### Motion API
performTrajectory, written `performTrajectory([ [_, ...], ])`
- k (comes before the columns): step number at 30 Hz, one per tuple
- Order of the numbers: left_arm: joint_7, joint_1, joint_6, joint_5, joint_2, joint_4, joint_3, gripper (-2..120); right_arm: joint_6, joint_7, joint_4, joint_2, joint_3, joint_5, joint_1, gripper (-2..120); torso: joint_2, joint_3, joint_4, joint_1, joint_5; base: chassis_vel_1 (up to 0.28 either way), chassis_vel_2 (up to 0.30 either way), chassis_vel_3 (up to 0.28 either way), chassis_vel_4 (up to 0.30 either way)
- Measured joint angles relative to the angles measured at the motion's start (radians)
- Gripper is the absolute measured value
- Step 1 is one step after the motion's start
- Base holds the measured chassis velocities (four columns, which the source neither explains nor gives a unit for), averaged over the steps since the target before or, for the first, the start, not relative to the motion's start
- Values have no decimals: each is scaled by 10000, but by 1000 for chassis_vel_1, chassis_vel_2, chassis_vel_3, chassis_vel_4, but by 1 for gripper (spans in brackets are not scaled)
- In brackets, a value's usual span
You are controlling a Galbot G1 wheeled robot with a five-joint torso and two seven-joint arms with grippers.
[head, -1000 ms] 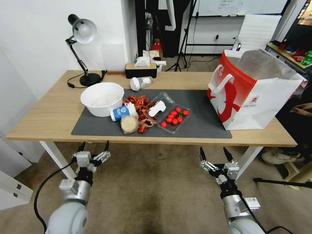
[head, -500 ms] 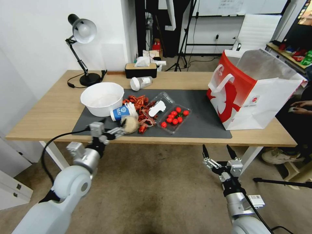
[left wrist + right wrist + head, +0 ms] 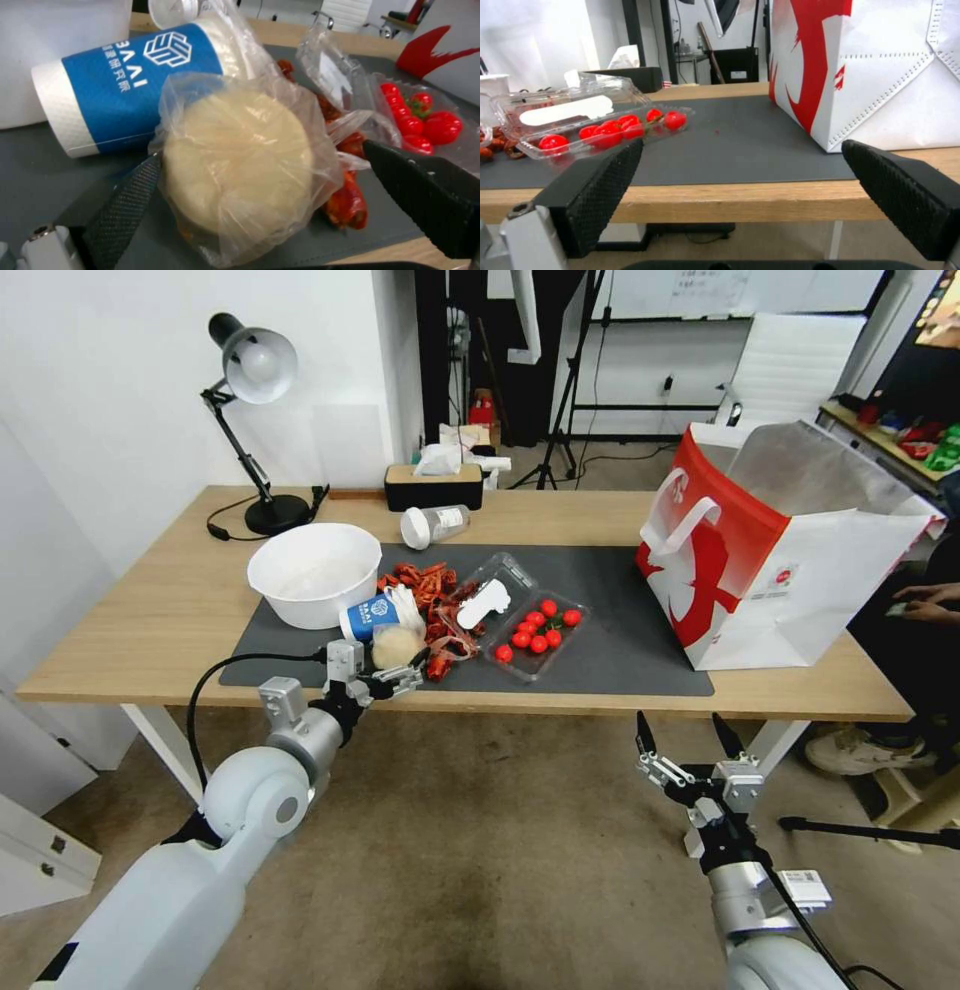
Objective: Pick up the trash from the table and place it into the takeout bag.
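Observation:
On the dark mat (image 3: 620,645) of the table (image 3: 140,620) lies the trash. A clear plastic bag with a beige lump (image 3: 397,647) (image 3: 240,165) rests by the front edge, against a blue-and-white paper cup (image 3: 370,615) (image 3: 120,75) lying on its side. Red shell scraps (image 3: 430,585) lie behind them. A clear white-lidded jar (image 3: 433,525) lies farther back. My left gripper (image 3: 395,662) (image 3: 261,153) is open, one finger on each side of the bagged lump. The takeout bag (image 3: 770,540) (image 3: 880,75) stands open at the right. My right gripper (image 3: 690,740) (image 3: 741,144) hangs open in front of the table's front edge.
A white bowl (image 3: 313,570) stands left of the cup. An open clear clamshell of cherry tomatoes (image 3: 535,630) (image 3: 610,129) sits mid-mat. A desk lamp (image 3: 255,370) and a tissue box (image 3: 433,485) stand at the back. A person's hand shows at the far right.
My left gripper has moved from in front of the table edge to the mat and now straddles the bagged lump. The right gripper has risen slightly.

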Motion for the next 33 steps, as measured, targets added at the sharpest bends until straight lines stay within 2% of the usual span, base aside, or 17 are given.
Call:
performTrajectory([
  [13, -137, -119, 70, 582, -72, 320, 60, 99, -35, 60, -27, 3, 14, 15, 53, 100, 0, -1, 0, 0, 1, 0, 0, 0, 0],
  [16, -154, -181, 70, 608, -111, 435, 134, 85, -44, 100, -28, -10, 43, 19, 61, 100, 1, -1, 0, 0, 1, 0, 0, 0, 0],
  [17, -154, -181, 70, 608, -111, 435, 134, 85, -44, 100, -28, -10, 43, 19, 61, 100, 1, -1, 0, 0, 1, 0, 0, 0, 0],
  [20, -199, -285, 70, 593, -125, 487, 174, 71, -50, 132, -23, -17, 78, 22, 53, 100, 0, -1, -1, 0, 1, 0, 0, 0, 0],
  [24, -227, -323, 68, 551, -126, 489, 174, 63, -52, 142, -22, -12, 88, 21, 41, 100, 0, -1, -1, 0, 1, 0, 0, 0, 0],
  [26, -237, -273, 54, 530, -106, 449, 139, 49, -55, 156, -21, 7, 91, 22, 32, 100, 0, -1, -1, -1, 1, 0, 0, 0, 0],
  [30, -238, -179, 31, 530, -86, 368, 81, 39, -59, 162, -17, 23, 92, 22, 31, 100, 1, -1, 0, -1, 1, 0, 0, 0, 0],
  [33, -236, -71, 4, 531, -73, 230, -11, 24, -71, 168, -9, 41, 86, 21, 23, 100, 1, -1, 0, 0, 1, 0, 0, 0, 0],
])
